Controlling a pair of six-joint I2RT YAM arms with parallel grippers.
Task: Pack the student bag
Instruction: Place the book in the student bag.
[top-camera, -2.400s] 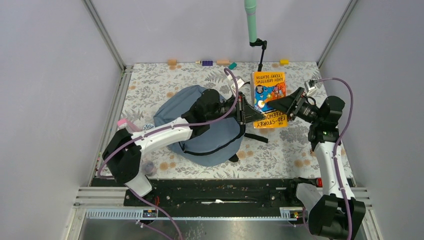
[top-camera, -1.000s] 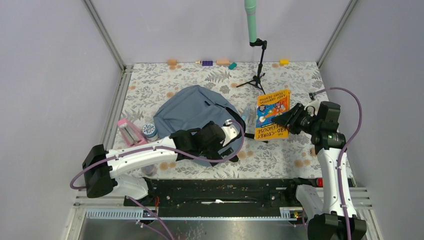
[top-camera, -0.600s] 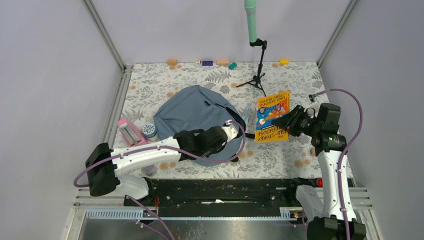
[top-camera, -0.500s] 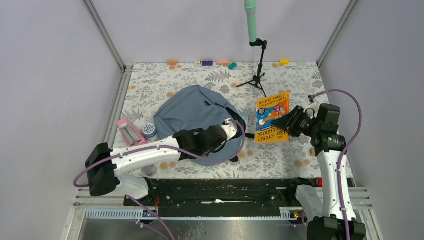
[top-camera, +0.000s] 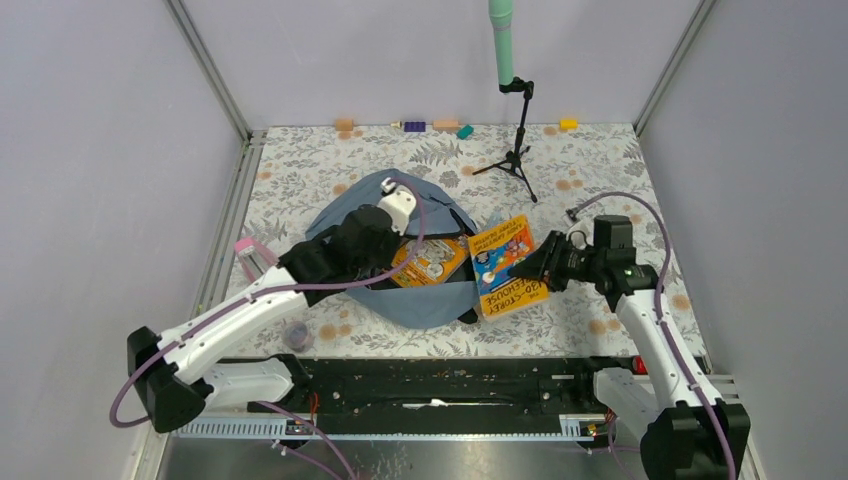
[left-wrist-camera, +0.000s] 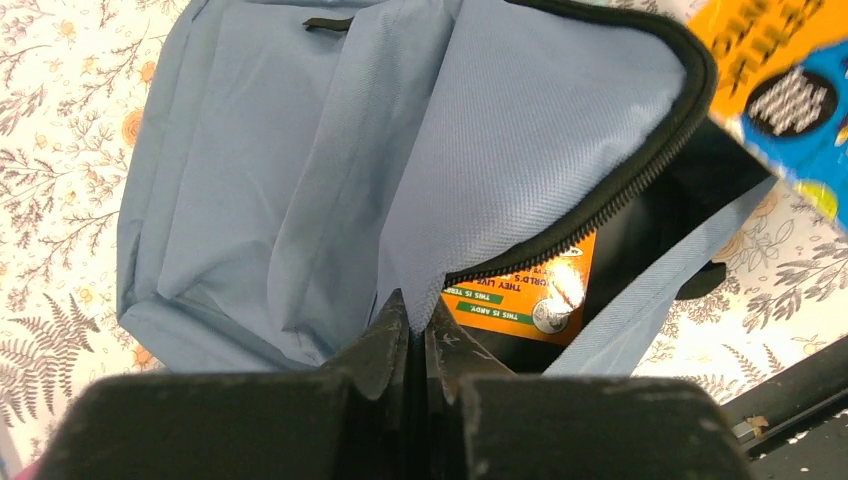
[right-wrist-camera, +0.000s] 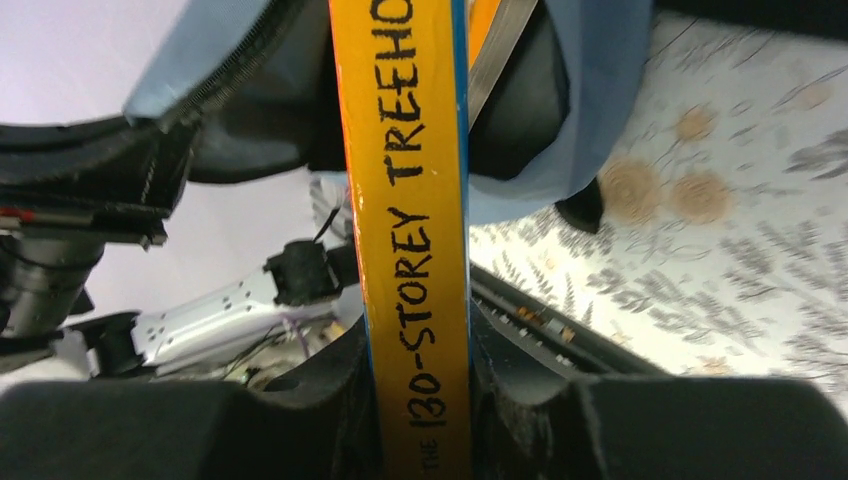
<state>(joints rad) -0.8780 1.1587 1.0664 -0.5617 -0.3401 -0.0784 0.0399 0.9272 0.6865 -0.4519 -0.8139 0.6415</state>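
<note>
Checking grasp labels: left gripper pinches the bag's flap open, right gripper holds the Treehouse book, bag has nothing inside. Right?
Not quite. The student bag is not empty: an orange book lies inside, shown in the left wrist view below the lifted flap. The rest stands: left gripper pinches the flap, right gripper holds the Treehouse book.

place: robot lab cell | evidence: aluminium frame posts (top-camera: 207, 65), plain grey panels (top-camera: 100, 150), tripod (top-camera: 519, 140)
</note>
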